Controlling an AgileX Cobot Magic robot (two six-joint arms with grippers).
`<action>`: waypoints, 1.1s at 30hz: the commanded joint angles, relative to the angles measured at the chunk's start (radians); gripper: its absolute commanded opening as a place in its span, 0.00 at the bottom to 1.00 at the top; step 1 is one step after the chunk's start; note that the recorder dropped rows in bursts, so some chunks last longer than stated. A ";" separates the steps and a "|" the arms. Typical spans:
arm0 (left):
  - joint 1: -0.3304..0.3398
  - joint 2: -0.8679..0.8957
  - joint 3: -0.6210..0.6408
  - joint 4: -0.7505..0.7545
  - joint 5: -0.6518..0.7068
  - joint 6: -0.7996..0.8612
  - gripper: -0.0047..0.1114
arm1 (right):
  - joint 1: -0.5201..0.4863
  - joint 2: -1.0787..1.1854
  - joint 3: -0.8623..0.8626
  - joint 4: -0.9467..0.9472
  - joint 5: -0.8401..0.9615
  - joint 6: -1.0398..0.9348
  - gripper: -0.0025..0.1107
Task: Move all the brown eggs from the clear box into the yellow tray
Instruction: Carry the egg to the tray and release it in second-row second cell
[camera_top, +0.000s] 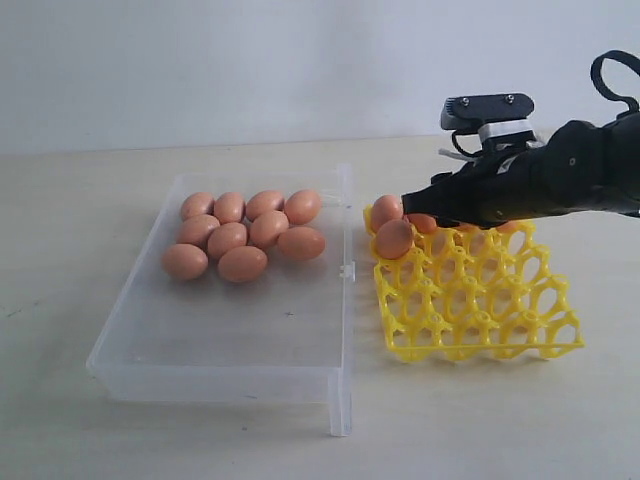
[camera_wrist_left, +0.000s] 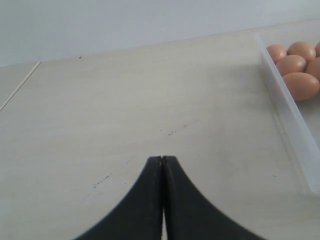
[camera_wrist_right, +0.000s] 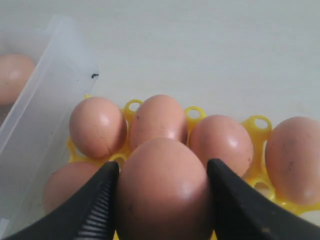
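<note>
Brown eggs (camera_top: 228, 240), ten by our count, lie bunched together in the clear box (camera_top: 240, 335), in the part of it nearer the table's far edge. The box sits about mid-table (camera_top: 70, 200), its long sides running from the near edge toward the far edge. Just beside it, toward the table's right edge as the exterior view shows it, rests the yellow tray (camera_top: 470, 350), with only a narrow strip of tabletop between the two.

We see the right gripper (camera_top: 418, 214) reaching in from the right edge over the tray's far rows. Its black fingers (camera_wrist_right: 97, 205) are spread moderately and clamp one egg (camera_wrist_right: 162, 185) from both sides. In the right wrist view four eggs sit side by side in the cups along the tray's far rim, behind the held egg. A fifth egg (camera_wrist_right: 67, 187) sits in the next row on the box side. The exterior view shows two of these seated eggs at the tray's far corner next to the box, one (camera_top: 387, 210) behind the other (camera_top: 394, 239); the arm hides most of the rest. We cannot tell whether the held egg touches a cup.

Only its own wrist view shows the left gripper (camera_wrist_left: 162, 160). Its fingers are pressed together with nothing between them, over bare tabletop outside the box's wall (camera_wrist_left: 290, 120), with several eggs visible beyond that wall.
</note>
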 joint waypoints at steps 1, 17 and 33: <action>-0.006 0.001 -0.004 -0.002 -0.009 -0.005 0.04 | 0.018 -0.003 -0.012 -0.012 -0.015 0.013 0.02; -0.006 0.001 -0.004 -0.002 -0.009 -0.005 0.04 | 0.018 0.072 -0.012 -0.015 -0.046 0.013 0.02; -0.006 0.001 -0.004 -0.002 -0.009 -0.005 0.04 | 0.018 0.077 -0.067 -0.017 -0.037 0.015 0.02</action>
